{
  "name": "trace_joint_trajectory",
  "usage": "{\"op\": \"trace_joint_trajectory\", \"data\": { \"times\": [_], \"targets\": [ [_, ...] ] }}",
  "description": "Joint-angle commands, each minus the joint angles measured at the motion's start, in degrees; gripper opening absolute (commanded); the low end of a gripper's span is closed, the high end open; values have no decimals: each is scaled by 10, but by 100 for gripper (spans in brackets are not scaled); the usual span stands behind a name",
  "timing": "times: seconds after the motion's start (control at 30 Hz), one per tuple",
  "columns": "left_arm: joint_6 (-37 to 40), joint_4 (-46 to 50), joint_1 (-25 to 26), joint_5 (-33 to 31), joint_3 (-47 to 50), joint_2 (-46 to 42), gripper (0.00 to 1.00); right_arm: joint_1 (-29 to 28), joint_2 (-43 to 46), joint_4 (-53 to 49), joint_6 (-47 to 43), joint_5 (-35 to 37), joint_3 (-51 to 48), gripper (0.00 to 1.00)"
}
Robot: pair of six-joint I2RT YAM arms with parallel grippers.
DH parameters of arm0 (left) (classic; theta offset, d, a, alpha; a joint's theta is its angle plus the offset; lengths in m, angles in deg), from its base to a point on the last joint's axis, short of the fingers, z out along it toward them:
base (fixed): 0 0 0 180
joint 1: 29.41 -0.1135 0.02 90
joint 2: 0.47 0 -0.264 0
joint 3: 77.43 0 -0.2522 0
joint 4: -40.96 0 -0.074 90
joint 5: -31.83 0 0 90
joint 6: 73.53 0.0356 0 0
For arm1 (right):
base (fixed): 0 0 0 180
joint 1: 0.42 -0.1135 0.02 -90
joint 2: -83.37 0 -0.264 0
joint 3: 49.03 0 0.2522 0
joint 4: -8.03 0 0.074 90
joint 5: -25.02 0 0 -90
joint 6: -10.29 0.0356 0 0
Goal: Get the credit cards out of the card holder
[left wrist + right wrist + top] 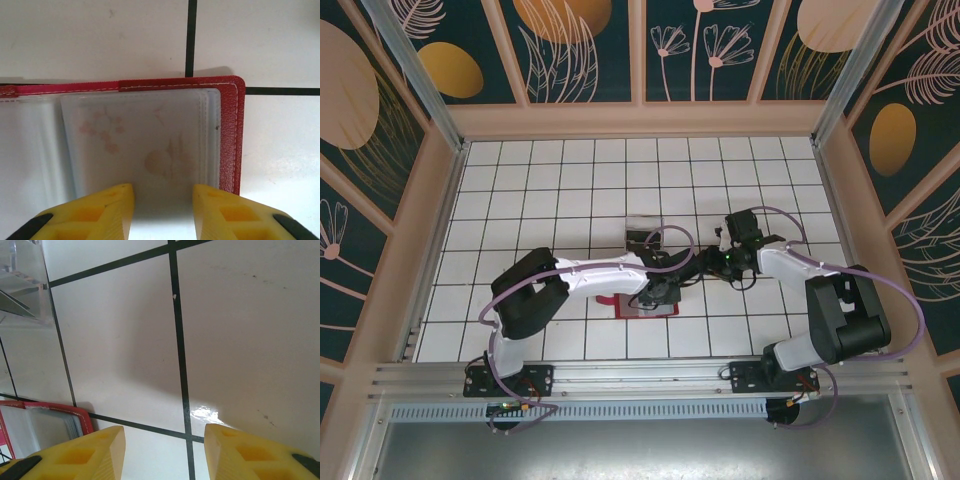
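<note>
Left wrist view is showing the card holder lying open and flat on the white tiled worktop, its red edge framing a frosted sleeve. A pale pinkish print is showing through that sleeve; I cannot tell whether it is a card. The left claw is hanging right over the card holder's right half, its yellow fingers standing partly apart and gripping nothing. The right claw is hovering just off the card holder's far right corner, also partly spread, with bare tile between its tips. A clear box is sitting beyond the card holder's far edge.
</note>
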Motion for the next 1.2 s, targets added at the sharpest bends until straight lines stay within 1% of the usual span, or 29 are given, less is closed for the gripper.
{"op": "trace_joint_trajectory", "data": {
  "times": [0.0,0.1,0.4,0.53,0.63,0.83,1.0,1.07,1.17],
  "targets": [
    [-5,24,4,-2,0,20,35,4,9,7,-14,-10,-8,46],
    [-1,30,3,0,-3,27,32,5,9,8,-14,-11,-9,46],
    [16,22,4,-4,12,20,14,4,9,4,-14,-9,-8,46],
    [26,-1,4,-16,28,-9,10,3,11,0,-14,-9,-6,46],
    [54,-34,3,-25,39,-37,6,-2,15,-4,-11,-11,-6,46],
    [103,-74,3,-17,50,-64,3,-18,23,-8,3,-29,-2,46],
    [114,-111,4,-13,95,-99,2,-61,27,-8,31,-36,3,45],
    [119,-133,2,-11,117,-117,2,-78,27,-4,45,-36,5,43],
    [119,-171,1,-3,153,-144,3,-103,23,5,66,-45,5,36]
  ]
}}
